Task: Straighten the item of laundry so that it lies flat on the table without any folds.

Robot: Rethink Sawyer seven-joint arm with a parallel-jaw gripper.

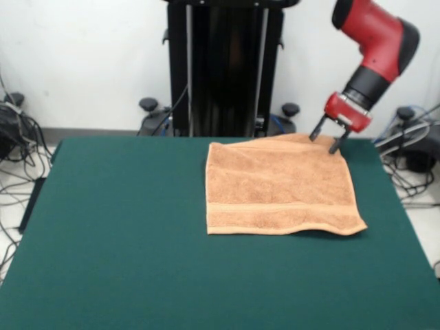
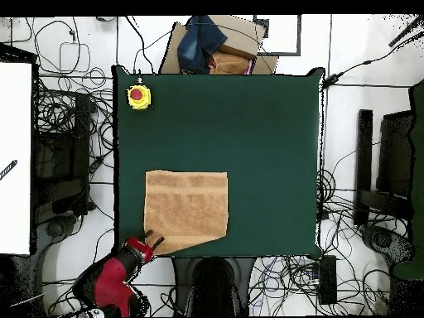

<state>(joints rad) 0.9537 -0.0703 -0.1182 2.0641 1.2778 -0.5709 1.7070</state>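
From the front, one red and black arm is seen bent down from the upper right, its gripper (image 1: 328,140) held with fingers spread at the far right corner of the single towel (image 1: 280,187), nothing clamped between them (contact with the cloth cannot be made out). The towel is spread on the green bench (image 1: 110,234), right of centre. From overhead, one towel (image 2: 186,209) is shown beside the gripper (image 2: 152,241); one yellow button box (image 2: 138,97) is noted at a bench (image 2: 265,149) corner.
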